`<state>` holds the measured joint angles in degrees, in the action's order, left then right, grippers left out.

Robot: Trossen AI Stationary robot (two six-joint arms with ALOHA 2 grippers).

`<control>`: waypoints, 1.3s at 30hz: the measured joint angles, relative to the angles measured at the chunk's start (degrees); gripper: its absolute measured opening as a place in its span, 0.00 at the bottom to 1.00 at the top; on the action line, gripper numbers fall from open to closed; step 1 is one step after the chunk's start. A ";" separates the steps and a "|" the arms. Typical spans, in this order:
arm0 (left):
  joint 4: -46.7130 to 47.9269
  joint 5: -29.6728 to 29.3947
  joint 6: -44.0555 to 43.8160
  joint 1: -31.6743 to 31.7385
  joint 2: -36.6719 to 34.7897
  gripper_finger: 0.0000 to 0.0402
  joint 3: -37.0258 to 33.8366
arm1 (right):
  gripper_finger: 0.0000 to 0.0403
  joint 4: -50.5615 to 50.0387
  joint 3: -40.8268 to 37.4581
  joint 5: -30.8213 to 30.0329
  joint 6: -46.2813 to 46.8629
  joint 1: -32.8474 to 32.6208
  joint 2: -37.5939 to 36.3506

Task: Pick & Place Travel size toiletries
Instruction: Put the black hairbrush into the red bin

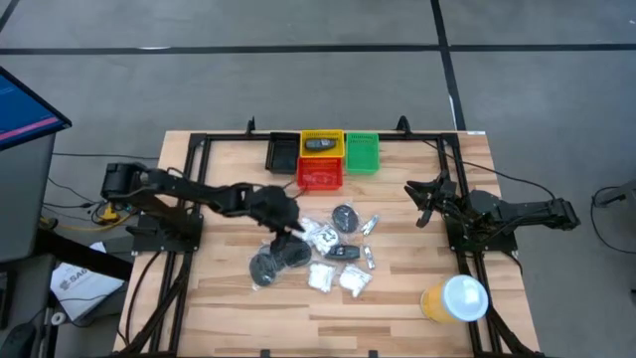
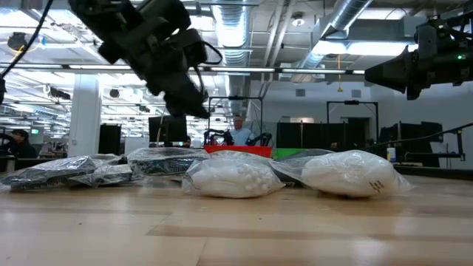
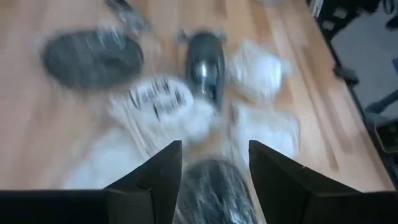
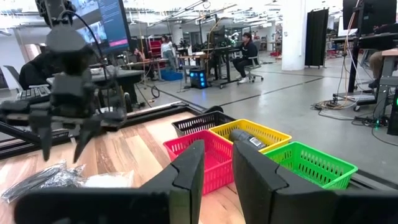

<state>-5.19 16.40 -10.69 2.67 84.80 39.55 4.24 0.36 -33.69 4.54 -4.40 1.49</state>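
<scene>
The travel size toiletries lie in a loose pile on the middle of the wooden table: dark grey discs in clear wrap [image 1: 266, 267], white crinkly packets [image 1: 355, 280], a black oblong piece [image 1: 345, 252] and little silvery tubes [image 1: 370, 226]. My left gripper [image 1: 290, 231] hangs open just above the pile's left side, slanting down. In its wrist view a wrapped dark disc [image 3: 214, 186] lies below the gap between its fingers [image 3: 214, 149]. My right gripper [image 1: 417, 204] waits at the right side, level, fingers a little apart and empty [image 4: 217, 152].
Four small bins stand at the far edge: black [image 1: 283, 151], yellow [image 1: 322, 144] with a dark item inside, red [image 1: 320, 173] and green [image 1: 362, 151]. An orange cup with a white lid [image 1: 455, 298] stands near the front right corner. People sit in the room beyond.
</scene>
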 joint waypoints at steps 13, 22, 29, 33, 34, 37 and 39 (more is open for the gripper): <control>0.58 -3.43 -7.20 -3.38 -0.24 0.44 -4.77 | 0.19 -0.05 0.00 0.01 0.00 0.00 0.00; 5.11 -6.96 -7.76 -3.36 -0.22 0.44 -4.77 | 0.19 -0.07 0.00 0.02 0.00 0.02 -0.01; 5.32 -7.14 -7.71 -2.88 -0.53 0.44 -4.77 | 0.19 -0.07 0.00 0.02 0.00 0.00 -0.01; 5.27 -8.25 -7.62 -1.79 -2.56 0.44 -4.74 | 0.19 -0.10 0.00 0.02 0.00 0.00 -0.01; 5.46 -8.93 -7.62 -1.69 -3.17 0.44 -4.74 | 0.19 -0.10 0.00 0.02 0.00 0.00 0.00; 6.88 -9.12 -8.03 -1.86 -4.09 0.44 -4.72 | 0.19 -0.10 0.00 0.02 0.00 0.00 -0.01; 7.54 -9.06 -9.37 -2.38 -3.85 0.44 -4.72 | 0.19 -0.10 0.00 0.02 0.00 0.00 -0.01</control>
<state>2.35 7.34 -20.06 0.29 80.95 34.83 4.14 0.36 -33.67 4.54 -4.40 1.48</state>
